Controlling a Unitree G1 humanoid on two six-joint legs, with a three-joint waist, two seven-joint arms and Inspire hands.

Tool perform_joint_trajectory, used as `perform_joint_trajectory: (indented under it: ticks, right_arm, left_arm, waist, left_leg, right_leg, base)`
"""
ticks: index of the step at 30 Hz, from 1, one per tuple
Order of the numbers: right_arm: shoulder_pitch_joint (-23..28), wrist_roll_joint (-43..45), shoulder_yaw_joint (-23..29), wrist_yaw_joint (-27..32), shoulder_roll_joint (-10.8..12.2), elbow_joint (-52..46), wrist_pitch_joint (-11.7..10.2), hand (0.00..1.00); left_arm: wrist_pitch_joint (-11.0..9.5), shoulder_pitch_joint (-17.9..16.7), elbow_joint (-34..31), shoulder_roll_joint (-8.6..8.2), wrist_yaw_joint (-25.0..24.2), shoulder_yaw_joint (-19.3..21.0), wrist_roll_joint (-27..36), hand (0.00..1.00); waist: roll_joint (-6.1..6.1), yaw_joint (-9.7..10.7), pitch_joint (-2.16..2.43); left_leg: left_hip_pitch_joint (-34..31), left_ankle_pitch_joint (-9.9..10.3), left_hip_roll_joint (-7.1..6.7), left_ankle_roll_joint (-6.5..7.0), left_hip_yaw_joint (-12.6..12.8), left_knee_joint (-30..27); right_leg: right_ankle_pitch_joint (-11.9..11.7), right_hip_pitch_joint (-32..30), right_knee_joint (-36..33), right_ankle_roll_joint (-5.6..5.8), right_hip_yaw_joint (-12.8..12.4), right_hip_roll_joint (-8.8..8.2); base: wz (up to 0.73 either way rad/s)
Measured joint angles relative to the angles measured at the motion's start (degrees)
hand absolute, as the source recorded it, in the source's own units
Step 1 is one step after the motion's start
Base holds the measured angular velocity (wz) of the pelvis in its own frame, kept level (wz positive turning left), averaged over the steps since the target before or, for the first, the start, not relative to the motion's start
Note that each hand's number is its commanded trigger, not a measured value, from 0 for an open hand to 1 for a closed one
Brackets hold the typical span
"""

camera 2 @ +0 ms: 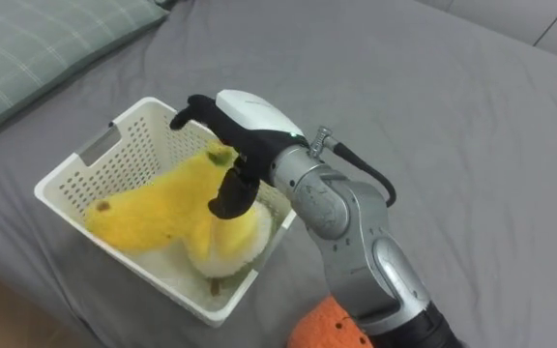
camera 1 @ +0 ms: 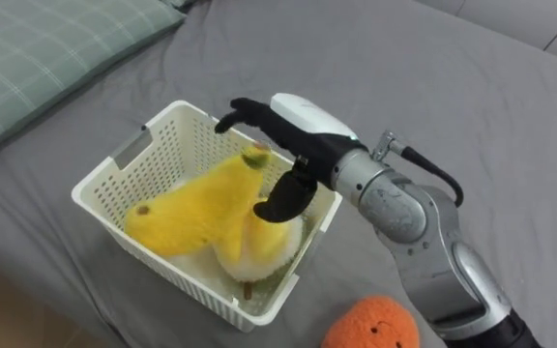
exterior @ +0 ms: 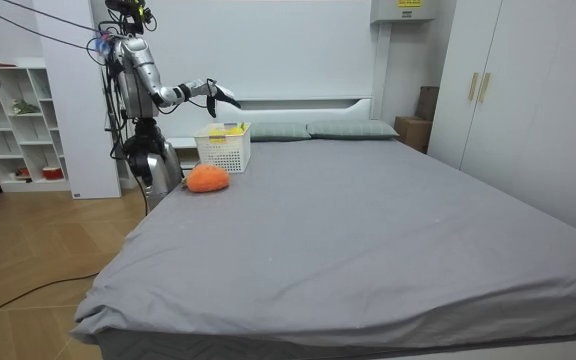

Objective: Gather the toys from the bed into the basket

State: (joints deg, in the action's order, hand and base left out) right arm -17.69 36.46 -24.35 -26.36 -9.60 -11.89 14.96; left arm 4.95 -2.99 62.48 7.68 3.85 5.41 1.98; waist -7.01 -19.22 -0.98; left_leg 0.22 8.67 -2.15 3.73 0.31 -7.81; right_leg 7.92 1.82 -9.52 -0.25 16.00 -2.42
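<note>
At the grey bed's (camera 1: 453, 77) edge, we are hovering our right hand (camera 1: 296, 129), fingers apart, over the white plastic basket (camera 1: 174, 128).

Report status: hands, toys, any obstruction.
Right hand open, fingers over white basket. Yellow plush toy in basket; orange toy on bed beside it, uncollected. No obstruction seen.

The basket (camera 1: 177, 145) is perforated plastic, faintly glossy. The banana toy (camera 1: 196, 208) inside is fuzzy plush; the orange toy (camera 1: 375, 327), at its five o'clock, likewise. The bedsheet (camera 1: 453, 87) is matt grey cloth.
</note>
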Motion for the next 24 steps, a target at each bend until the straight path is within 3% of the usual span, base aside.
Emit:
perform_joint_trajectory:
  ticks: [16, 21, 24]
  right_arm:
    - [0.0, 0.0, 1.0, 0.0, 0.0, 0.0, -0.1, 0.0]
    - [0.4, -0.2, 1.7, 0.9, -0.2, 0.0, -0.2, 0.0]
    - [1.1, -2.3, 5.0, 1.4, -0.3, 0.5, -1.1, 0.0]
  left_arm:
    - [0.0, 0.2, 0.4, 0.08, -0.3, 0.2, -0.4, 0.0]
    - [0.0, 0.2, 0.4, 0.27, 0.0, 0.2, -0.5, 0.0]
    - [0.0, 0.2, 0.3, 0.05, -0.4, 1.3, -1.1, 0.0]
  waist:
    - [0.05, 1.9, -0.03]
    - [-0.01, 3.6, 0.01]
    - [0.2, 4.9, -0.14]
  left_leg:
    - [0.0, -0.2, -0.59, 0.29, -0.6, 0.0]
    - [0.0, -0.2, -0.63, 0.3, -0.5, -0.5]
    - [-0.1, -0.2, -0.68, 0.31, -0.5, -0.7]
  right_leg:
    - [0.2, 0.1, 0.0, 0.29, -1.5, -0.34]
    - [0.2, 0.2, 0.0, 0.31, -0.9, -0.48]
    - [0.2, 0.3, -0.1, 0.32, -1.0, -0.51]
  base:
    - [0.01]
    - [0.01]
    - [0.0]
